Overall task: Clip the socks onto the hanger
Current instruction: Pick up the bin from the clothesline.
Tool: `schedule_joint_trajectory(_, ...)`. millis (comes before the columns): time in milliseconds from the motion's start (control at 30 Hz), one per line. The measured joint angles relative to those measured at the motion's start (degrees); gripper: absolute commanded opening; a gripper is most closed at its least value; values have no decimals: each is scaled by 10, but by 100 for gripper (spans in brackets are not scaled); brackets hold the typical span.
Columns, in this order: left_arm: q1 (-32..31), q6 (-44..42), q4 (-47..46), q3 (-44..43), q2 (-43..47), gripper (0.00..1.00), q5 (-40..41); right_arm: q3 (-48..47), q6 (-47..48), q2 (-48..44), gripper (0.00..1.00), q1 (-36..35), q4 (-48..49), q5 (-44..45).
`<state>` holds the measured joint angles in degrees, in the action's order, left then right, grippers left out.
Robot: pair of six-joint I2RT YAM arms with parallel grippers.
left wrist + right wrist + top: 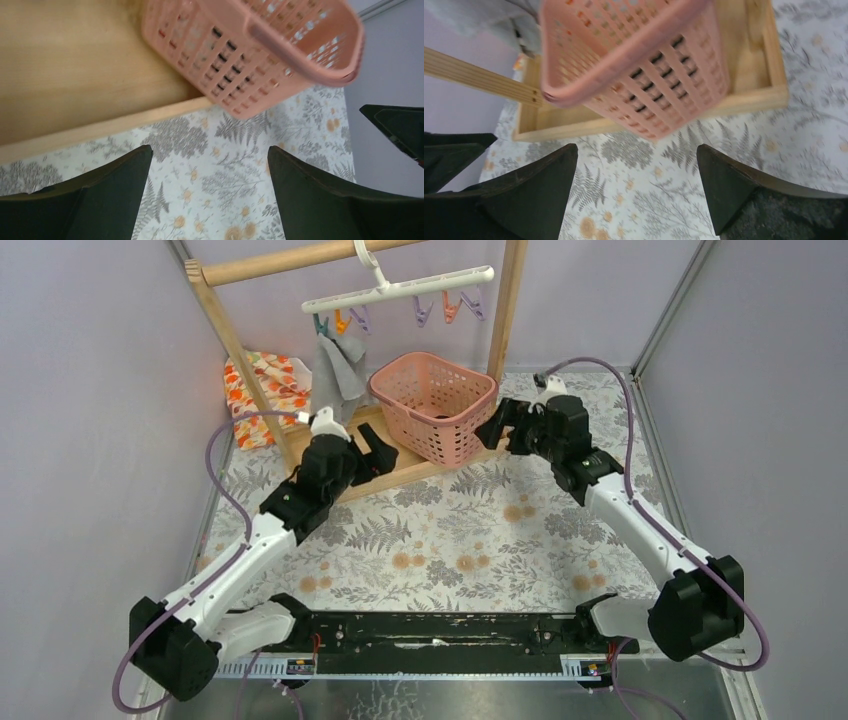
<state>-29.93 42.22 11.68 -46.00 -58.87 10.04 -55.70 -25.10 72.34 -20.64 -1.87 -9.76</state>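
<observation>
Hanging by its hook from the round wooden rail point(290, 260), the white plastic hanger point(420, 286) runs left to right, its right end slightly higher, with pastel clips point(450, 308) dangling beneath. A limp grey sock point(335, 370) droops lengthwise from the leftmost clips. Below, a pink lattice basket point(450, 445) sits on a wooden base point(400, 478). The left gripper point(210, 148) and right gripper point(637, 146) flank the basket, jaws spread, holding nothing.

White hanger point(400, 288) hooked on a wooden rail point(290, 260), pastel clips along its bar, grey sock point(338, 365) hanging from a clip at its left end, pink basket point(440, 435) on the wooden base point(400, 476) below, left hand point(378, 452) and right hand point(495, 430) flanking the basket, floral worktop point(450, 530)
</observation>
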Motion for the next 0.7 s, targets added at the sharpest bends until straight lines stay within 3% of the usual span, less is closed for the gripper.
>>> schedule_joint_trajectory(267,0,-24,34,-161,-82,94,15,-138,-1,66,85,-13,-22,35)
schedule_joint_trajectory(700,0,-31,81,-140,-62,95,40,-624,7,347,85,-29,-335,168)
